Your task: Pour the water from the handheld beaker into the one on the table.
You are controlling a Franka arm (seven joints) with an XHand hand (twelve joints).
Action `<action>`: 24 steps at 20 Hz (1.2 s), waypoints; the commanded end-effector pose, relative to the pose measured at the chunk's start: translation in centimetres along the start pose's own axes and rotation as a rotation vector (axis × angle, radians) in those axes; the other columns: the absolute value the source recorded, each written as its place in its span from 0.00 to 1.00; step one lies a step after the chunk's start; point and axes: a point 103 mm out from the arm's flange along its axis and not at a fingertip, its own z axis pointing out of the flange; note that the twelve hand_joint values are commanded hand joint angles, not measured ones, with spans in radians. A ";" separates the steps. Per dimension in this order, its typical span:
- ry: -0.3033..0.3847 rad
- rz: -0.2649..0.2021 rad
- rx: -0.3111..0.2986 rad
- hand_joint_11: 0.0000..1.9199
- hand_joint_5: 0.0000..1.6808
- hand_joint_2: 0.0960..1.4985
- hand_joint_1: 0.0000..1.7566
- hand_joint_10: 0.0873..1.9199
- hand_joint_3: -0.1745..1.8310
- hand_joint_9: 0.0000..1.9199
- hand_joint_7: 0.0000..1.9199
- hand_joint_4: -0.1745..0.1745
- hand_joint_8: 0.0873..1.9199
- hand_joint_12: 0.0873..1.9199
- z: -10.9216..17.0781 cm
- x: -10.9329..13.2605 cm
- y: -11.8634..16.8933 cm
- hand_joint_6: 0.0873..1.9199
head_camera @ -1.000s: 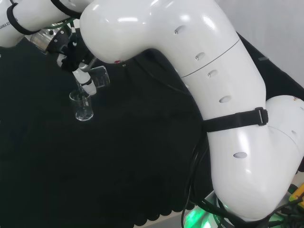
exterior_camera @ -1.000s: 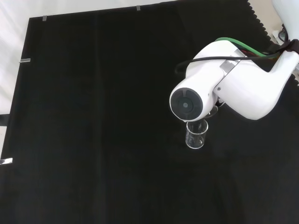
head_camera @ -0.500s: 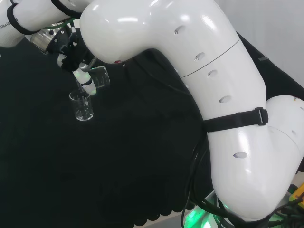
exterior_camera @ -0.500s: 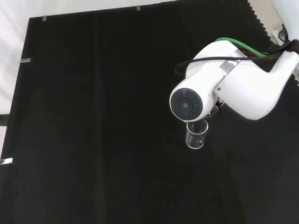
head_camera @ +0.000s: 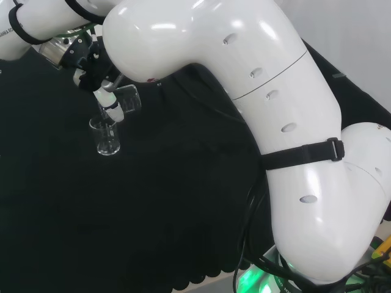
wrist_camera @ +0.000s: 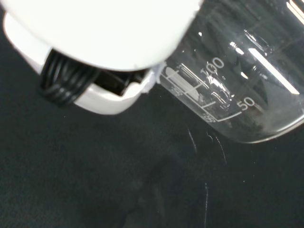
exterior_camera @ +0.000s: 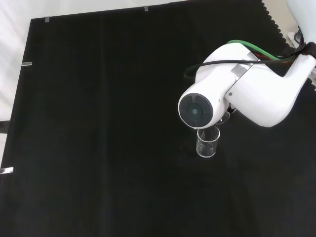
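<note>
The robot hand (head_camera: 98,76) grasps a clear glass beaker with white printed graduation marks (head_camera: 127,99), its fingers (wrist_camera: 102,92) curled against the glass wall. This held beaker (wrist_camera: 247,71) is tipped over, leaning toward a second clear glass beaker (head_camera: 107,137) that stands upright on the black cloth worktop (head_camera: 153,201) just below the robot hand. In the front view the standing beaker (exterior_camera: 207,141) sits directly under the arm's white link with its round grey cap (exterior_camera: 196,111).
</note>
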 end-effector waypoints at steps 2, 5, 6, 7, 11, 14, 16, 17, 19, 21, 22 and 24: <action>-0.002 -0.001 0.006 0.48 0.71 0.24 0.82 0.44 0.60 0.70 0.74 0.00 0.28 0.42 0.1 0.1 0.1 0.43; -0.001 -0.002 0.004 0.48 0.71 0.24 0.82 0.44 0.60 0.70 0.74 0.00 0.28 0.42 0.2 0.1 0.1 0.43; 0.001 -0.003 0.002 0.48 0.71 0.24 0.82 0.44 0.60 0.70 0.74 0.00 0.28 0.42 0.2 0.1 0.1 0.43; 0.003 -0.004 0.000 0.48 0.71 0.24 0.82 0.44 0.60 0.70 0.74 0.00 0.28 0.42 0.2 0.1 0.1 0.43; 0.042 -0.016 -0.024 0.48 0.71 0.24 0.82 0.44 0.60 0.70 0.74 0.00 0.28 0.42 0.2 -0.2 -0.1 0.43; 0.067 -0.020 -0.043 0.48 0.71 0.24 0.82 0.44 0.60 0.70 0.74 0.00 0.28 0.42 0.3 -0.6 -0.3 0.43; 0.076 -0.021 -0.052 0.48 0.71 0.24 0.82 0.44 0.60 0.70 0.74 0.00 0.28 0.42 0.3 -0.7 -0.3 0.43; 0.083 -0.023 -0.060 0.48 0.71 0.24 0.82 0.44 0.60 0.70 0.74 0.00 0.28 0.42 0.3 -0.8 -0.4 0.43; 0.095 -0.025 -0.072 0.48 0.71 0.24 0.82 0.44 0.60 0.70 0.74 0.00 0.28 0.42 0.4 -1.0 -0.5 0.43; 0.107 -0.029 -0.086 0.48 0.71 0.24 0.82 0.44 0.60 0.70 0.74 0.00 0.28 0.42 0.4 -1.1 -0.7 0.43; 0.116 -0.031 -0.094 0.48 0.71 0.24 0.82 0.44 0.60 0.70 0.74 0.00 0.28 0.42 0.4 -1.1 -0.8 0.43; 0.131 -0.036 -0.107 0.48 0.71 0.24 0.82 0.44 0.60 0.70 0.74 0.00 0.28 0.42 0.3 -1.2 -0.9 0.43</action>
